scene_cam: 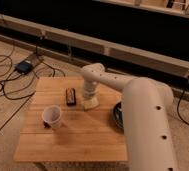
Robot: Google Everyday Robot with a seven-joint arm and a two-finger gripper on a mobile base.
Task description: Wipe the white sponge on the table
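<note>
Gripper (90, 98): jaws closed, apparently pinching the white sponge (91, 105) directly beneath it, sponge resting on the table (83, 137); grasp judged complete, wiping strokes likely remaining.

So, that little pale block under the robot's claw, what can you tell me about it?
That is the white sponge: a small cream-white block, soft-looking and plain. It lies flat on the table, near the middle of the wooden top. It sits just right of the dark brown bar in the picture, with a narrow gap between them. The claw comes down on its top, shut and seemingly gripping it, so its upper face is mostly hidden.
</note>
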